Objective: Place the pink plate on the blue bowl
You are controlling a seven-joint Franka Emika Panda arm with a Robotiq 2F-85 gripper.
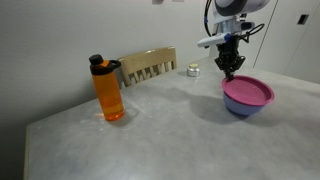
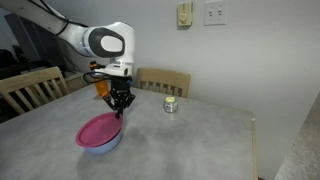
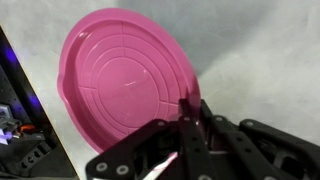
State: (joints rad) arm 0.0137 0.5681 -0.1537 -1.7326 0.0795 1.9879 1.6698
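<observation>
The pink plate (image 1: 250, 92) lies on top of the blue bowl (image 1: 240, 109) on the grey table; both also show in an exterior view, the plate (image 2: 98, 131) over the bowl (image 2: 108, 147). My gripper (image 1: 230, 72) comes down at a slight tilt onto the plate's rim in both exterior views (image 2: 120, 108). In the wrist view the plate (image 3: 120, 80) fills the left half, and my gripper's fingers (image 3: 187, 108) are pressed together at its rim. The bowl is hidden under the plate there.
An orange bottle (image 1: 108, 90) with a black cap stands on the table, partly hidden behind the arm in an exterior view (image 2: 100, 88). A small jar (image 2: 171, 104) sits near the table's far edge. Wooden chairs (image 1: 148, 66) stand beyond the table.
</observation>
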